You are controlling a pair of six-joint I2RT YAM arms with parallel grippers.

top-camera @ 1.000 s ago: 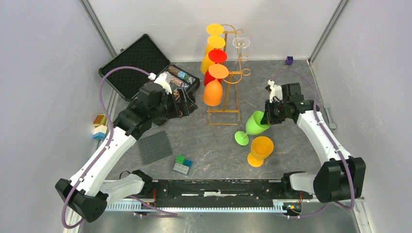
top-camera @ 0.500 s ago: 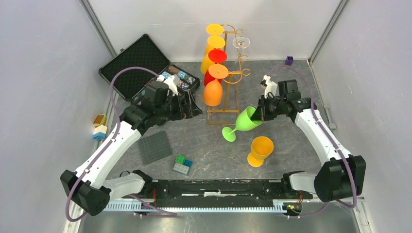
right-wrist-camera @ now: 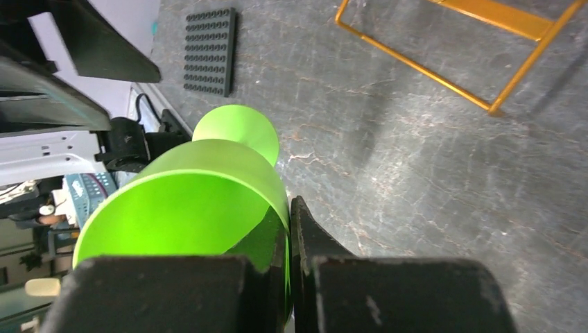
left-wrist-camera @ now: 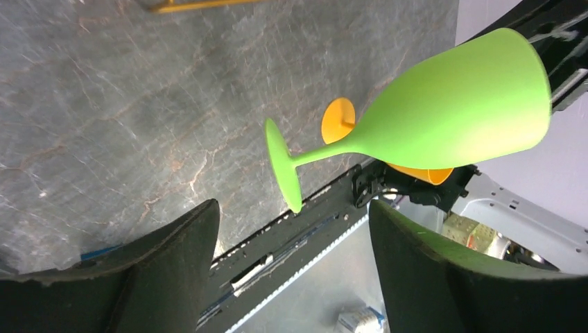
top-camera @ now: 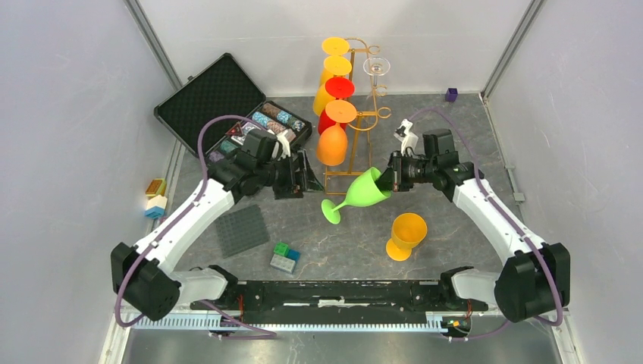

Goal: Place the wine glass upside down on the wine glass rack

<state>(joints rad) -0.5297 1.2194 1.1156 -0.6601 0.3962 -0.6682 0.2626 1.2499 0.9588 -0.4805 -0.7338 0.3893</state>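
Wine glass: the green wine glass (top-camera: 362, 192) is in the centre of the top frame, clear of the desk (top-camera: 341, 243) and tipped nearly on its side. Its foot points to the lower left and its mouth to the right.
Glass and rack: it hangs just in front of the wire base of the wine glass rack (top-camera: 369, 140). Whether they touch cannot be told.
Right jaws: the right gripper (top-camera: 390, 180) is pinched tight on the rim of the bowl, 1 finger inside and 1 outside, as the right wrist view shows (right-wrist-camera: 288, 236).
Left jaws: the left gripper (top-camera: 305, 180) is spread wide and holds nothing. It sits just left of the glass's foot and faces it. In the left wrist view the foot lies beyond the gap between the 2 dark fingers (left-wrist-camera: 173, 257), apart from both.
Rack: gold wire, upright at upper centre. 4 coloured glasses (top-camera: 331, 145) hang upside down on its left side, and 1 clear glass (top-camera: 376, 67) hangs on its right.
Orange glass (top-camera: 407, 231): upright on the desk, lower right of the green glass and apart from it.
Black case (top-camera: 216, 95): open at upper left, its tray filled with small round pieces.
Grey studded plate (top-camera: 241, 230): flat on the desk at lower left, with green and blue blocks (top-camera: 285, 256) just to its right.
Purple cube (top-camera: 452, 94): upper right, near the back wall.
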